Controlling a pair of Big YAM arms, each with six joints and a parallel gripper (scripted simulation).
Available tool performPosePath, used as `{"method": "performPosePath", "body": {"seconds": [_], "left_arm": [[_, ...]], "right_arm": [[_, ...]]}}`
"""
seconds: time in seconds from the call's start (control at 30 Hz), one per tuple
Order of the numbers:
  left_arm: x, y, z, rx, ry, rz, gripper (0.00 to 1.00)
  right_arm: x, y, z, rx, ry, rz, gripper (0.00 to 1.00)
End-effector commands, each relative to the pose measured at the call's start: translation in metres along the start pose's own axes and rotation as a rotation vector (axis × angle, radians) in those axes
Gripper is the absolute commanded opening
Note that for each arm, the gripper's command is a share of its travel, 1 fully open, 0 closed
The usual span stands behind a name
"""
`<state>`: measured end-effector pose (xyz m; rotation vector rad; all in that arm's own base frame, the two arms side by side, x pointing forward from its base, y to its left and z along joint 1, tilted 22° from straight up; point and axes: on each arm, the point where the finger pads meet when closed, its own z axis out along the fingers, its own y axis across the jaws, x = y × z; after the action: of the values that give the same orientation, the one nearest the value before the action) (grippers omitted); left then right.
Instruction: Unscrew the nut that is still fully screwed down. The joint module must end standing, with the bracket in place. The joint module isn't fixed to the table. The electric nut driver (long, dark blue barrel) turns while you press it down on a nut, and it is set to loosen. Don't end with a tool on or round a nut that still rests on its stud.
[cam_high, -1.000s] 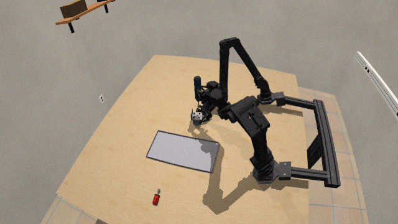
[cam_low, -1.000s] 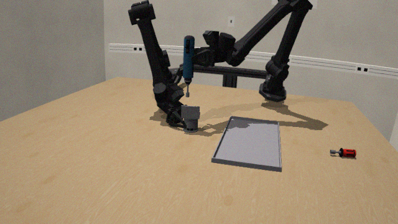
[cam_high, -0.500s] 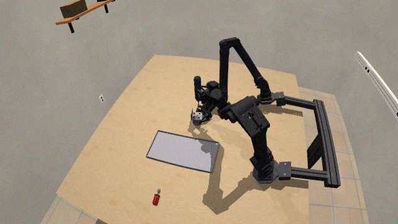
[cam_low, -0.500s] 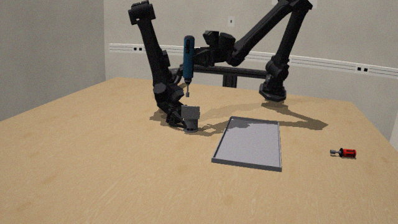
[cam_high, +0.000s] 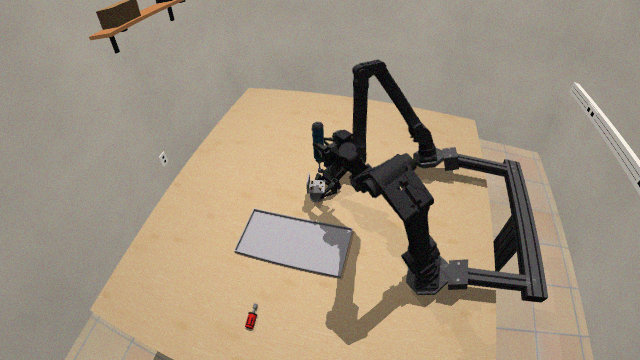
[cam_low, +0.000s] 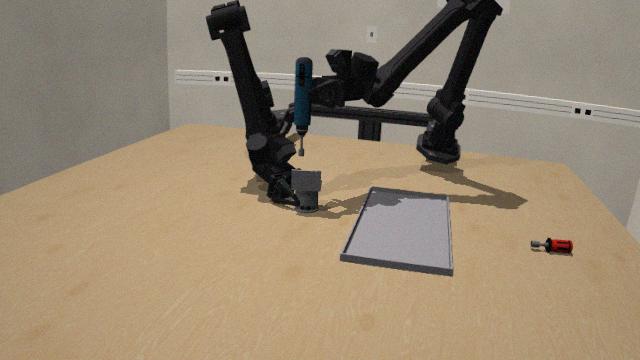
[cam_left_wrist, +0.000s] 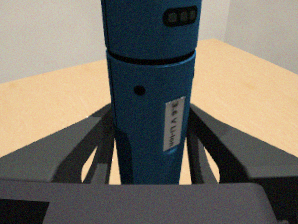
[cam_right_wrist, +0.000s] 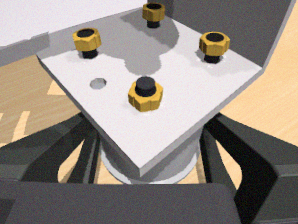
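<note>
The joint module (cam_low: 308, 200) (cam_high: 316, 195) stands on the table, with its round base showing in the right wrist view (cam_right_wrist: 150, 167). The grey bracket (cam_right_wrist: 195, 95) (cam_low: 306, 180) lies on top of it. Three yellow nuts (cam_right_wrist: 90, 39) (cam_right_wrist: 153, 11) (cam_right_wrist: 215, 44) sit raised on their studs. The nearest nut (cam_right_wrist: 145, 97) sits flat on the plate. My right gripper (cam_right_wrist: 149, 113) (cam_low: 295, 196) is shut on the module's base. My left gripper (cam_left_wrist: 150, 112) (cam_low: 309, 99) is shut on the blue nut driver (cam_left_wrist: 147, 75) (cam_low: 302, 90) (cam_high: 317, 135). The driver is upright, and its tip (cam_low: 301, 150) hangs above the bracket.
A flat grey tray (cam_high: 290, 242) (cam_low: 400, 230) lies just beside the module. A small red-handled screwdriver (cam_high: 251, 320) (cam_low: 557, 245) lies far off near a table edge. An empty hole (cam_right_wrist: 98, 82) shows in the bracket plate. The arm bases stand on a black frame (cam_high: 520, 225).
</note>
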<state>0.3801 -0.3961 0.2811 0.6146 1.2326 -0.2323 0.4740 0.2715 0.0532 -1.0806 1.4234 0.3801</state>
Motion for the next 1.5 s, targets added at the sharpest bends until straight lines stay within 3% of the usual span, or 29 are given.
{"method": "performPosePath", "body": {"seconds": [0.0,0.37,0.53,0.77,0.87,1.1,1.47], "left_arm": [[-0.028,-0.006,0.009,-0.004,-0.07,-0.012,0.42],[-0.026,-0.006,0.008,-0.002,-0.068,-0.011,0.42],[-0.001,-0.006,0.002,0.003,-0.032,-0.002,0.42],[0.005,0.002,0.007,-0.014,-0.04,-0.01,0.42],[-0.011,-0.001,0.005,-0.009,-0.066,-0.02,0.42],[0.003,-0.003,0.005,-0.005,-0.044,-0.013,0.42],[0.002,0.003,0.005,-0.016,-0.049,-0.015,0.42]], "right_arm": [[-0.006,-0.003,0.003,0.006,-0.013,-0.006,0.59],[-0.006,-0.003,0.003,0.006,-0.013,-0.006,0.59],[-0.006,-0.003,0.003,0.006,-0.013,-0.006,0.59],[-0.006,-0.003,0.003,0.006,-0.013,-0.006,0.59],[-0.006,-0.003,0.003,0.006,-0.013,-0.006,0.59],[-0.006,-0.003,0.003,0.006,-0.013,-0.006,0.59],[-0.006,-0.003,0.003,0.006,-0.013,-0.006,0.59]]}}
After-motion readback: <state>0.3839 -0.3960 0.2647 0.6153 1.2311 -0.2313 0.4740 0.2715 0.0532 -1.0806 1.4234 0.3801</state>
